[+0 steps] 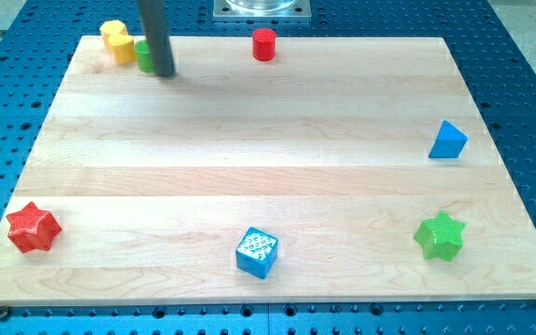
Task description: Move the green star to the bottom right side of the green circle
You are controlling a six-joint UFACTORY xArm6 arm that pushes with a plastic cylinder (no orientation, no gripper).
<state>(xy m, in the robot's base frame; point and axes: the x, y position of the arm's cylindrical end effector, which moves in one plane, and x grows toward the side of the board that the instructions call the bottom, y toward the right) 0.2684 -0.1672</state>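
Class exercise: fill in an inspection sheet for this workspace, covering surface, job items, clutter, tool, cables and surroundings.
Surface: pale wooden board, flat.
Job's things: green star at the view's bottom right; green circle at top left, partly hidden by the rod.
Clutter: yellow block, red cylinder, blue triangle, blue cube, red star.
Tool: my tip beside the green circle, far from the green star.
Cables: nothing seen.
Surroundings: blue perforated table.

Arm visible only as the straight dark rod [154, 35], entering from the view's top edge at upper left, near-vertical with a slight lean, my tip [163, 73] down at surface level; rest of arm out of frame.
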